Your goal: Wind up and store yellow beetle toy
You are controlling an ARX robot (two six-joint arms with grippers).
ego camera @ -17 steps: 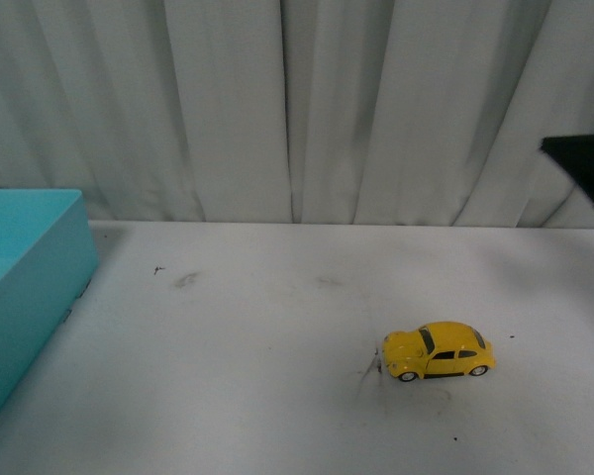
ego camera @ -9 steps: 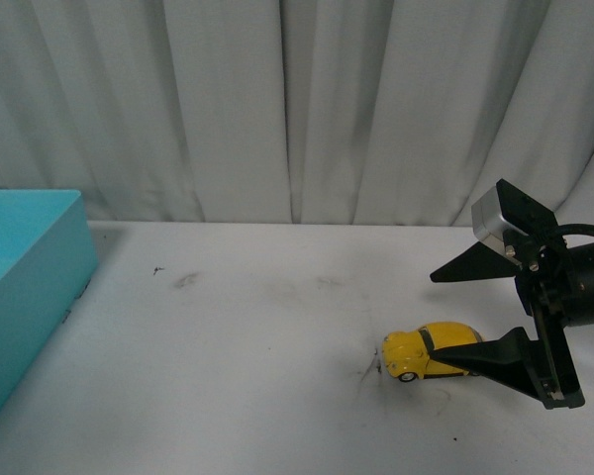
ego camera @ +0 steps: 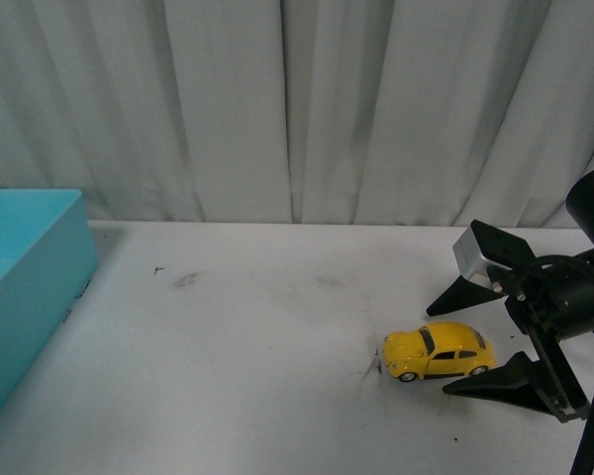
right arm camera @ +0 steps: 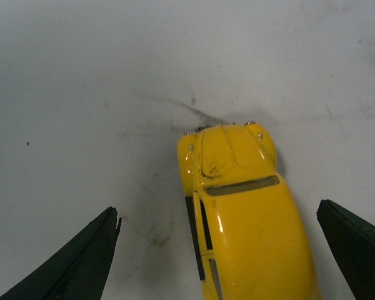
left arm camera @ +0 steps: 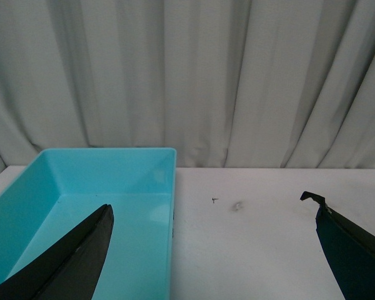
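The yellow beetle toy (ego camera: 436, 351) stands on its wheels on the white table, right of centre, nose pointing left. My right gripper (ego camera: 439, 351) comes in from the right, open. One finger (ego camera: 460, 295) lies beyond the car's rear and the other finger (ego camera: 495, 381) lies on its near side; neither touches it. In the right wrist view the yellow beetle toy (right arm camera: 250, 237) lies between the wide-apart jaws of the right gripper (right arm camera: 219, 211). My left gripper (left arm camera: 206, 203) is open and empty, hovering by the teal box; it is out of the front view.
An open teal box (ego camera: 40, 287) sits at the table's left edge, and its inside (left arm camera: 112, 172) looks empty. A pale curtain (ego camera: 297, 109) hangs behind the table. Dark scuff marks (ego camera: 186, 280) dot the tabletop.
My right arm has come in from the right edge and settled lower, its open fingers now either side of the car's rear. The car itself has stayed put.
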